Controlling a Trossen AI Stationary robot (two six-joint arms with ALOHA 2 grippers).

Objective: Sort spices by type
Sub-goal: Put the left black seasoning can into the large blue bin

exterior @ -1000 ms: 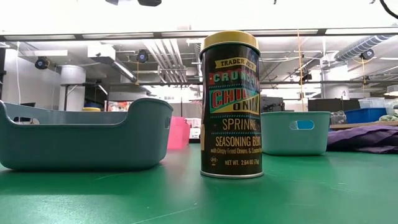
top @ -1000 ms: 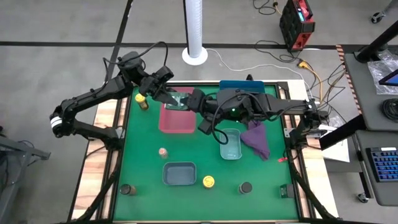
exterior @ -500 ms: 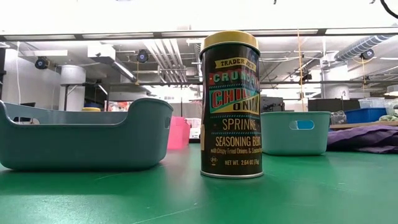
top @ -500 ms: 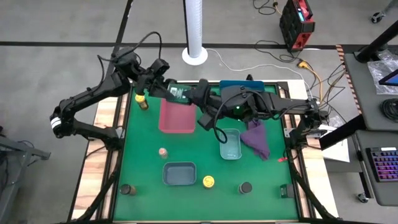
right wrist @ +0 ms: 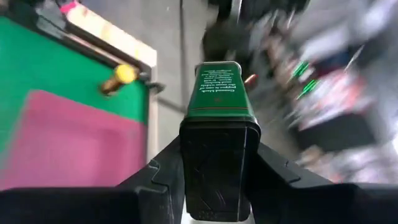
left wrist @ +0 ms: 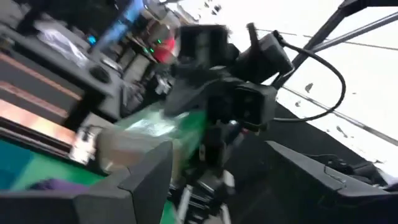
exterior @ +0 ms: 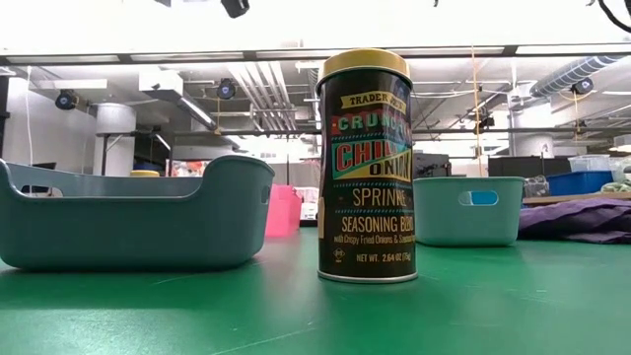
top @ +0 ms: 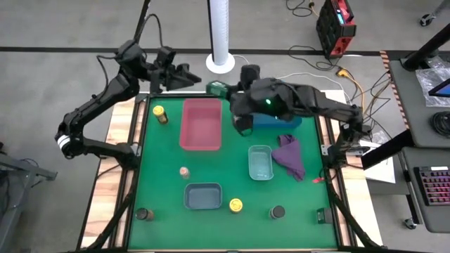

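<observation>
The right gripper (top: pixel 219 88), near the top centre of the high view just past the desk's (top: pixel 162 183) far edge, is clenching its fingers (right wrist: pixel 163 176) on the dark cap end of a slim green-labelled rectangular jar (right wrist: pixel 217 93), whose body is sticking out level. The left gripper (top: pixel 188 72), upper left of it, is hanging released and empty.

The jar looks rigid and light; its flat sides are probably giving the pads a sure seat, though a smooth tin could be twisting if held only by the cap, so mid-body would be safer.

Counted in the high view, six jars are showing: two yellow-lidded, one by the pink tray's (top: pixel 200 124) upper left (top: pixel 160 114) and one at bottom centre (top: pixel 235 205); two round dark-lidded (top: pixel 143 213) (top: pixel 278 211) along the bottom; one tiny tan jar (top: pixel 184 172); one slim jar held. Four small trays are standing there: pink, pale teal (top: pixel 259 161), grey-blue (top: pixel 203 196), blue.
</observation>
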